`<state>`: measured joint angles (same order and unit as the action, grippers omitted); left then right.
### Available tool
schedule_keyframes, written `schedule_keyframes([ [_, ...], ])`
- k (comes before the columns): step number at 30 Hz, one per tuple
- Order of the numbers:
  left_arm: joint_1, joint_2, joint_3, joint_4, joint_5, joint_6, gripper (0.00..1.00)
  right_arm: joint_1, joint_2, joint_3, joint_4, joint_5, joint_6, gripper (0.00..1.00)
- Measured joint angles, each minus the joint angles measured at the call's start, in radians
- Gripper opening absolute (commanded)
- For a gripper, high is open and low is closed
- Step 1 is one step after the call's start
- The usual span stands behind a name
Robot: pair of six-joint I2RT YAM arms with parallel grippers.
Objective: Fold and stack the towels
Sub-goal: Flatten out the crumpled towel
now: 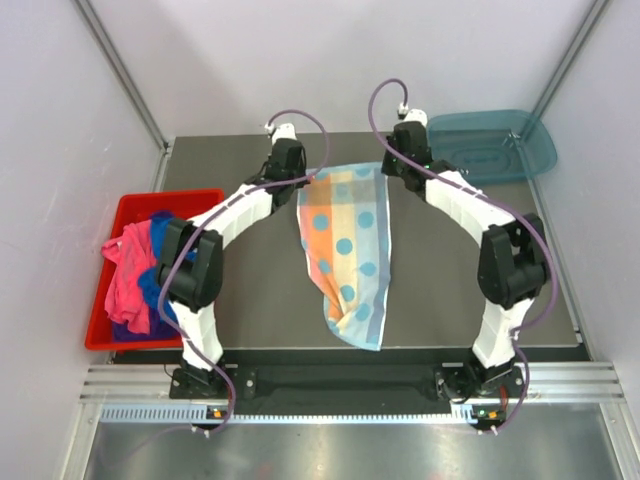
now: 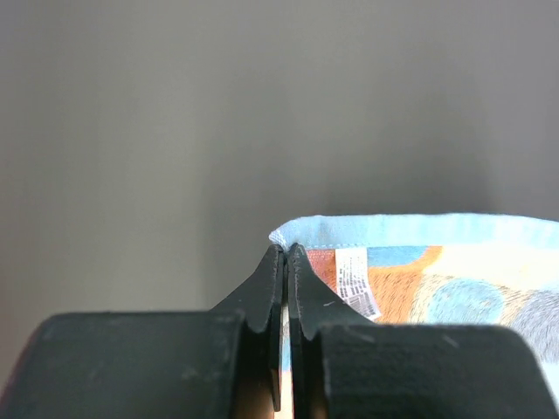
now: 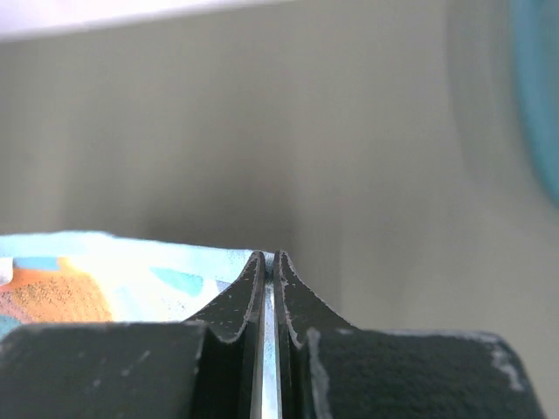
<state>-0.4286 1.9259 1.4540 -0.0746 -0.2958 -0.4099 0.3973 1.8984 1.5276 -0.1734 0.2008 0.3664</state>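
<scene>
A light blue towel with coloured dots [image 1: 345,250] is held up by its far end over the middle of the dark table, its near end bunched. My left gripper [image 1: 305,182] is shut on its far left corner. In the left wrist view the black fingertips [image 2: 286,249] pinch the hem of the dotted towel [image 2: 437,262] beside a white care label. My right gripper [image 1: 385,165] is shut on the far right corner. In the right wrist view its tips [image 3: 269,257] clamp the towel edge [image 3: 105,271]. A pink towel [image 1: 125,275], a royal blue towel [image 1: 160,230] and a purple towel [image 1: 125,328] lie heaped in the bin.
A red plastic bin [image 1: 170,197] stands at the table's left edge. A teal plastic tray [image 1: 490,145] sits at the back right, its blurred rim [image 3: 541,105] showing at the right of the right wrist view. Grey walls enclose the table.
</scene>
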Motion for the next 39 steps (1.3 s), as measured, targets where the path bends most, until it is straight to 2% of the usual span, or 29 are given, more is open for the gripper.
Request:
schedule_keyframes([
  [10,0.0,-0.239,0.001,0.0,0.031,0.044,0.0,-0.001,-0.19,-0.003,0.009,0.014,-0.026,0.0],
  [16,-0.023,-0.377,-0.032,-0.01,0.074,0.051,0.0,0.007,-0.344,-0.098,0.015,0.008,-0.026,0.0],
  [30,-0.166,-0.88,-0.216,-0.132,0.199,0.113,0.0,0.127,-0.868,-0.372,-0.014,0.006,-0.026,0.0],
  [35,-0.239,-0.985,-0.222,-0.162,0.224,0.112,0.0,0.153,-0.994,-0.391,-0.041,0.006,-0.023,0.0],
  [39,-0.259,-1.012,-0.217,-0.178,0.246,0.108,0.0,0.163,-1.044,-0.368,-0.081,-0.001,-0.023,0.0],
])
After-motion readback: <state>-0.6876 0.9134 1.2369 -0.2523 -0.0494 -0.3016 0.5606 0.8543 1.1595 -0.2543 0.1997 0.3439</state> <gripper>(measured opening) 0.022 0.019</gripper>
